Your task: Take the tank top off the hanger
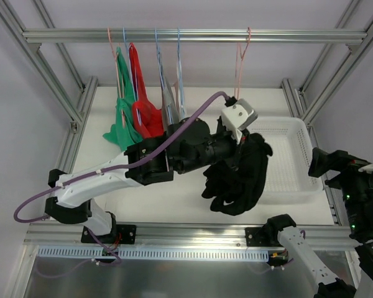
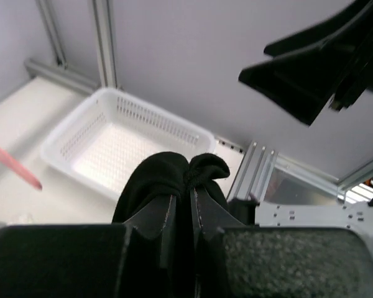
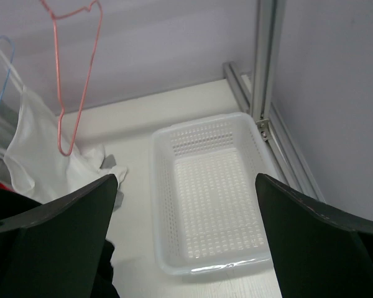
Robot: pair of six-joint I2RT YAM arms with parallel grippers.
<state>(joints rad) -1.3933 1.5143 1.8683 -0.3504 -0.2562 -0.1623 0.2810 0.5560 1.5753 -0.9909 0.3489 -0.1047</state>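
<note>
Count: two arms, five tank tops, one basket, and five wire hooks on the rail as far as the top view shows.

Left gripper (image 2: 183, 198): jaws pinched narrow on a bunched fold of the black knit tank top (image 1: 236, 180). The garment hangs crumpled and soft below the wrist, above the table and against the near-left edge of the white perforated plastic basket (image 1: 289, 158).

The thin pink wire hanger (image 1: 241, 56) hangs bare from the rail, above and behind the left wrist. Its lower end is hidden there in the top view. In the right wrist view nothing hangs on it.

Right gripper (image 3: 185, 186): fingers spread wide with nothing between them. That arm sits at the right edge of the cell, well apart from the garment.

Four garments are on hangers at the left of the rail:
- green tank top (image 1: 123, 105)
- red tank top (image 1: 142, 93)
- white tank top (image 1: 169, 102)
- grey tank top, on a blue wire hanger

The basket is rectangular with rounded corners and a gridded floor and walls, and it holds nothing.

The table (image 1: 174, 198) is smooth, matt white. The silver extruded aluminium rail (image 1: 193, 36) and matching posts frame the cell. The walls are plain pale grey.
</note>
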